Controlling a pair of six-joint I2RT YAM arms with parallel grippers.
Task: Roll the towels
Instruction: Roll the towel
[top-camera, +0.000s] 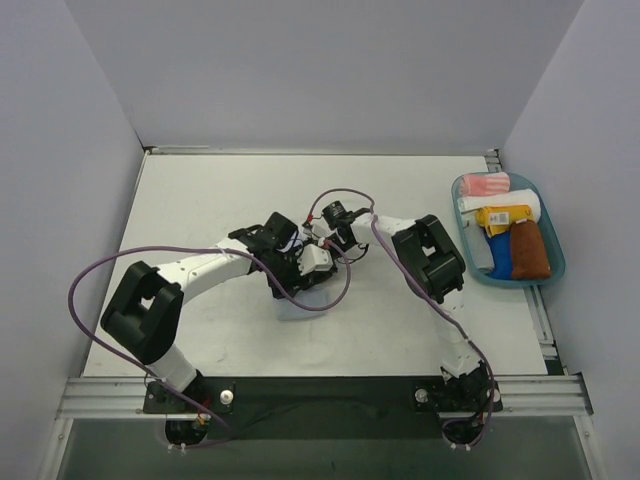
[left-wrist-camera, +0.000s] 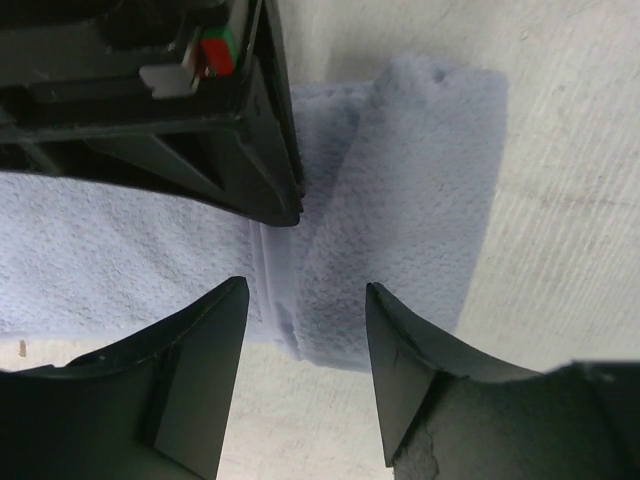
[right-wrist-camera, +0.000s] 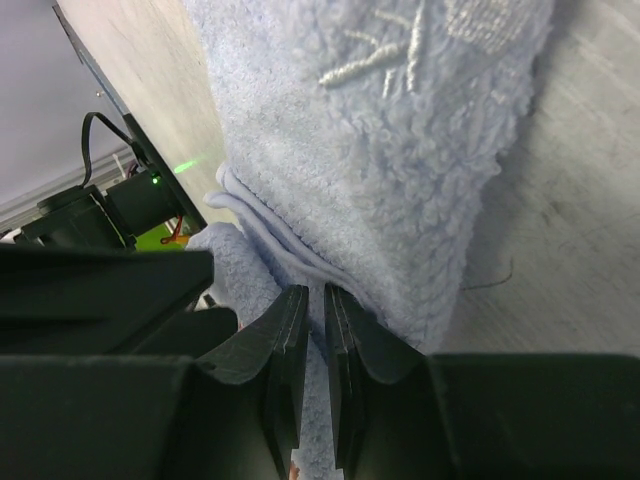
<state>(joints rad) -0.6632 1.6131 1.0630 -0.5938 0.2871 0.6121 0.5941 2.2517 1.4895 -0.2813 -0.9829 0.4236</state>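
While the light-blue towel (left-wrist-camera: 420, 200) lies on the table (top-camera: 220, 200) near its middle, just in front of both arms, you have it where the two grippers can work on it together. One end is turned over on itself. This doubled part makes a thick band on the right side of the left wrist view, and the rest is spread out as one layer. From this I judge that the roll is only begun.

Your right gripper (right-wrist-camera: 316, 295) has its jaws very narrow, almost closed. They sit at the stitched hem, where the turned part meets the flat layer. It seems to pinch this hem, probably so that the fold does not open again. Your left gripper (left-wrist-camera: 305, 300) hangs just above the same seam with jaws wide and nothing between them. I think it is placed there to take the thick band and push it further along.

The rust-brown towel (top-camera: 530, 250) is well apart from this work. It lies in the tray (top-camera: 556, 262) at the right edge of the table, near the yellow cloth (top-camera: 503, 216) and the pink striped cloth (top-camera: 487, 184). Whether it is rolled there, I cannot tell from above.
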